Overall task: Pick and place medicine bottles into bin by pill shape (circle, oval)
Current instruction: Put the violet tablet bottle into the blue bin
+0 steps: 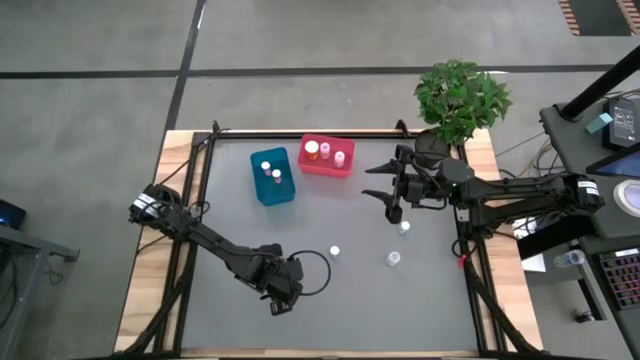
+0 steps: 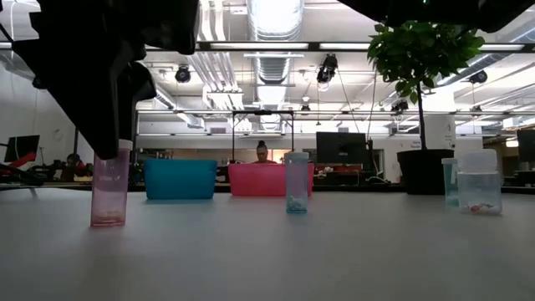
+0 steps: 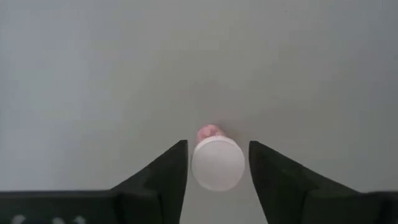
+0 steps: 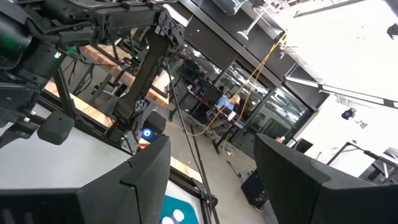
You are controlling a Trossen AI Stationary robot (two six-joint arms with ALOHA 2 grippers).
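Left end effector (image 3: pixel 216 163) straddles upright pink bottle (image 3: pixel 217 162), fingers apart, not gripping; right end effector (image 1: pixel 384 183) released, raised.

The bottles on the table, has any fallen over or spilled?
No, nothing stands out. The loose bottles stand upright on the table, caps on. The left claw straddles a pink bottle that is upright too.

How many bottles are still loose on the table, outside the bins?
4: one between the left gripper fingers, one mid-table, two near the right arm. Others may be hidden.
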